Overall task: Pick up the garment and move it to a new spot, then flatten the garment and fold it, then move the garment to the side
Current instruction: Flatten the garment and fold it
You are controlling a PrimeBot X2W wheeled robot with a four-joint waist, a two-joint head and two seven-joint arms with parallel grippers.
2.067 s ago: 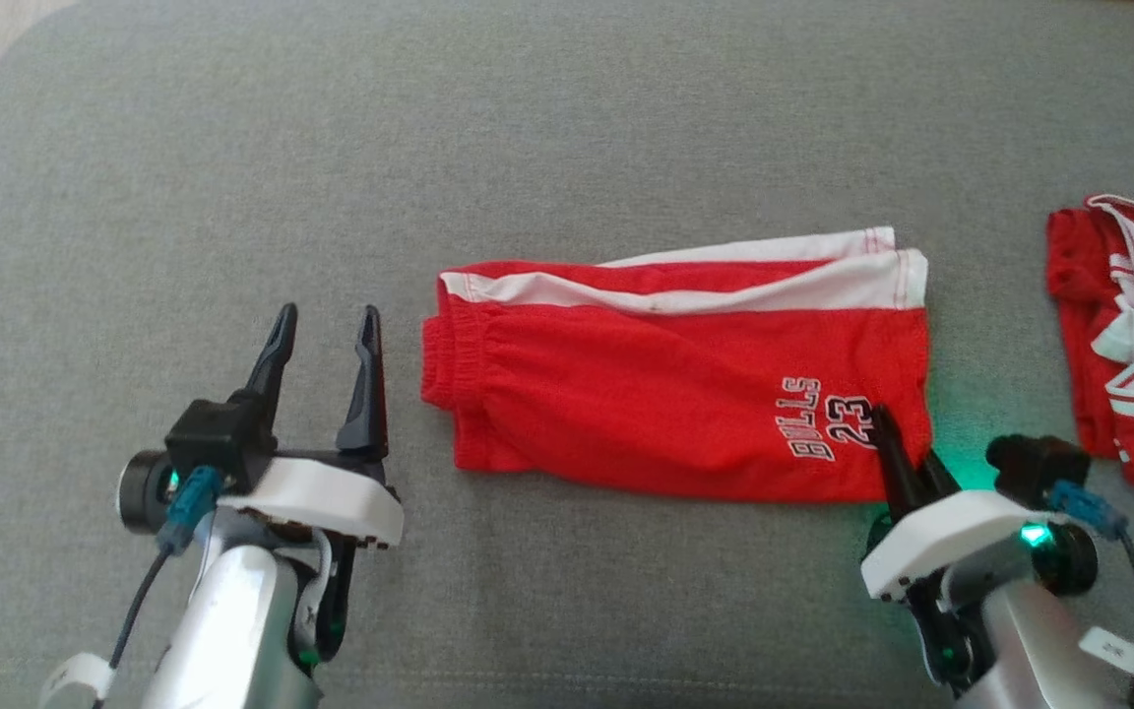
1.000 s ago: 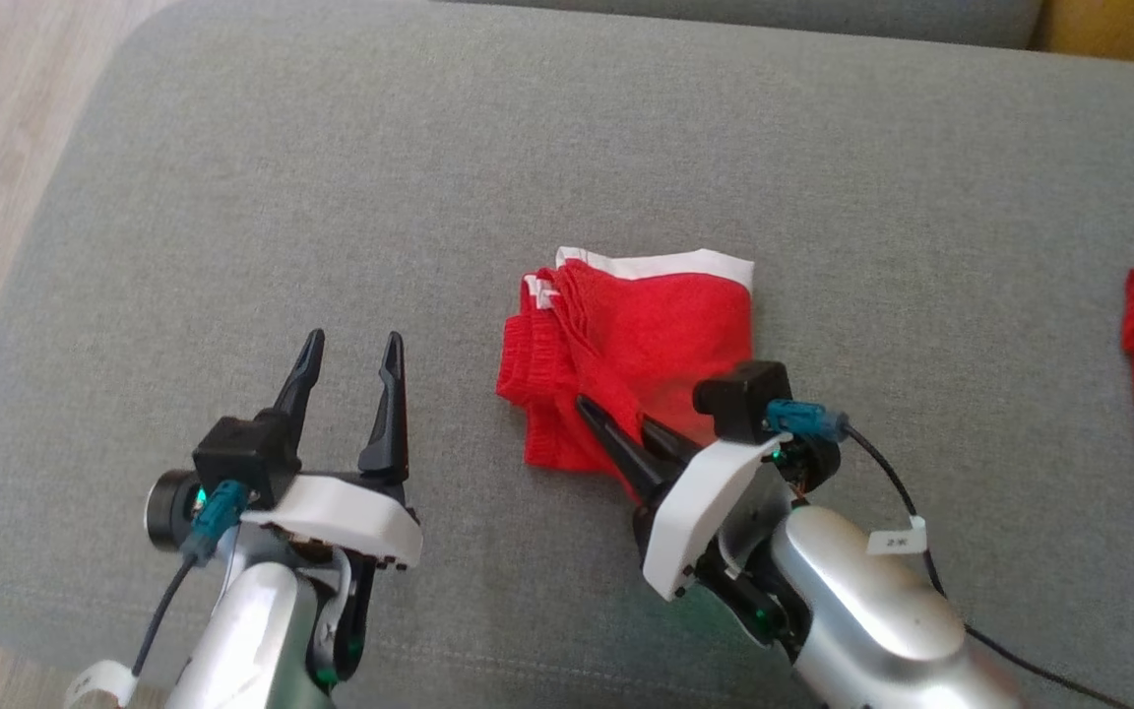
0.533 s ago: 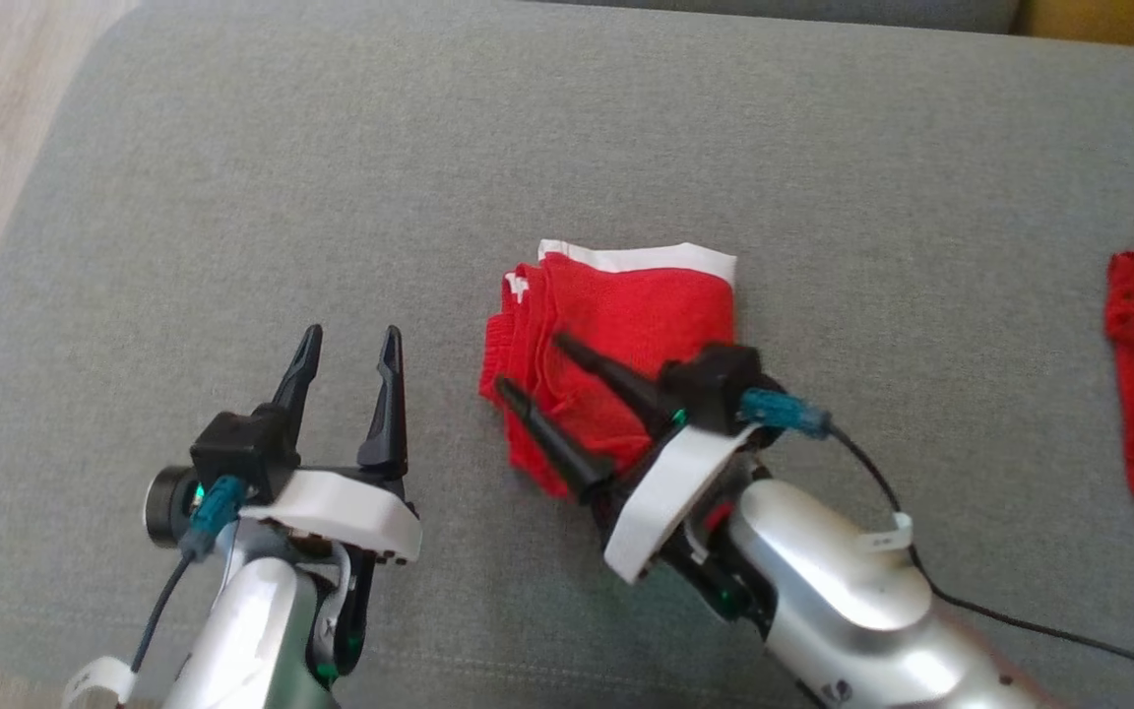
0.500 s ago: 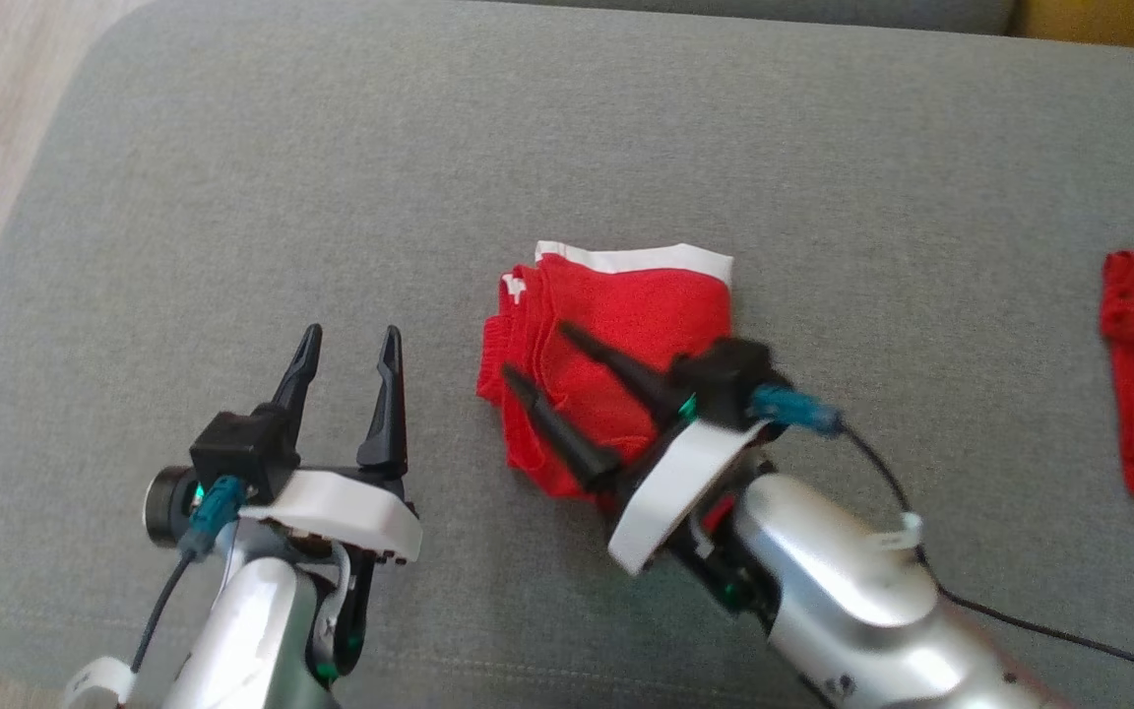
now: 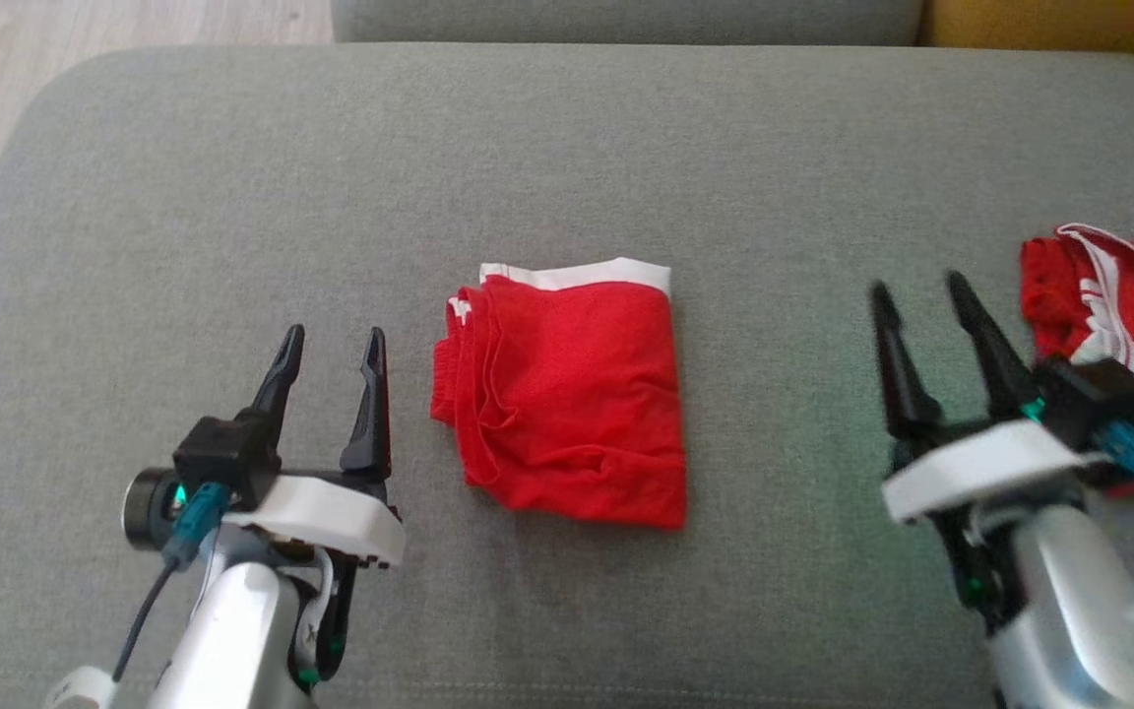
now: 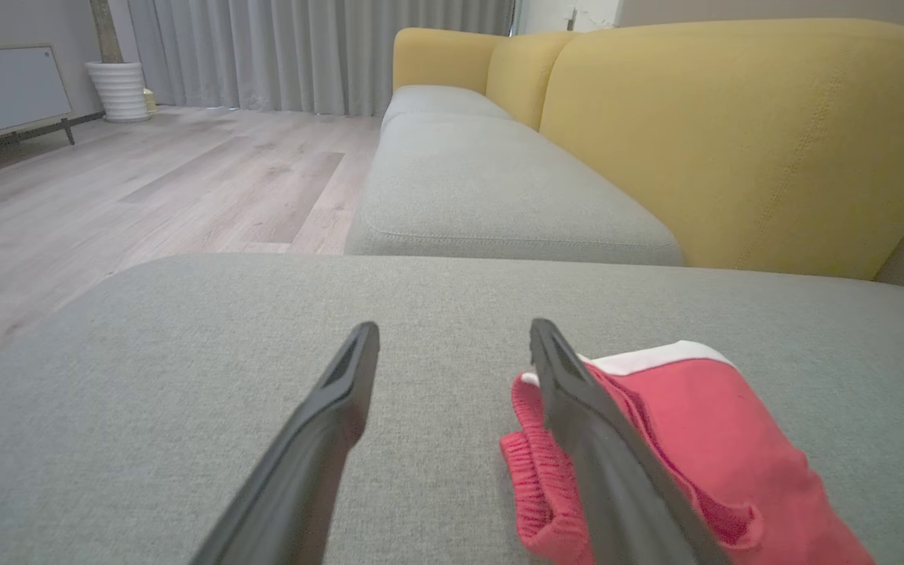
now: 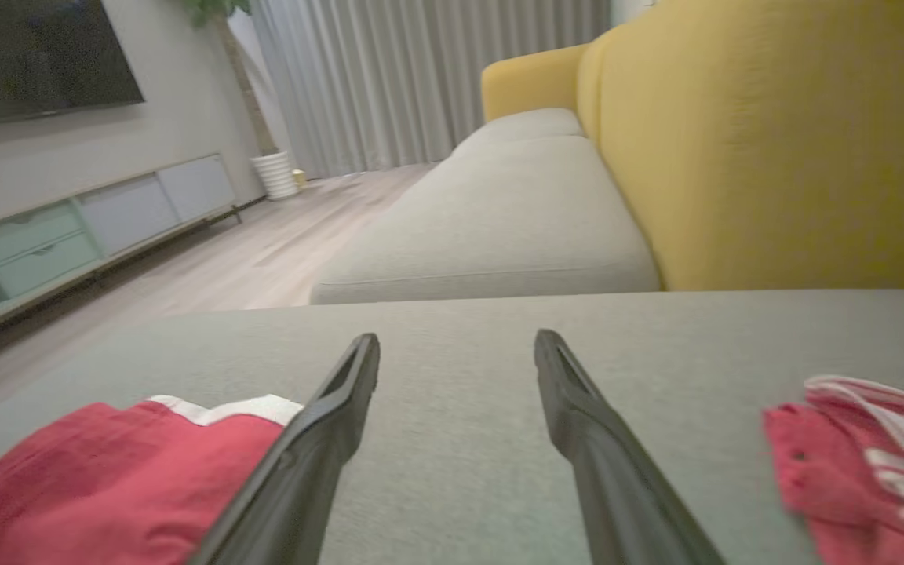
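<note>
The garment, red shorts with a white edge, lies folded into a compact square in the middle of the grey cushion. My left gripper stands open just left of it, nothing between its fingers. In the left wrist view the garment lies right of the right finger. My right gripper is open and empty, well to the right of the garment. The right wrist view has the garment at the lower left.
A second red and white piece of clothing lies crumpled at the cushion's right edge, close to my right gripper, and appears as clothing in the right wrist view. A yellow sofa back rises behind. Wooden floor lies past the cushion's left end.
My right gripper opened, let go of the garment and drew back to the right. The garment now lies folded in half. The head camera has shifted. The left arm stayed put.
</note>
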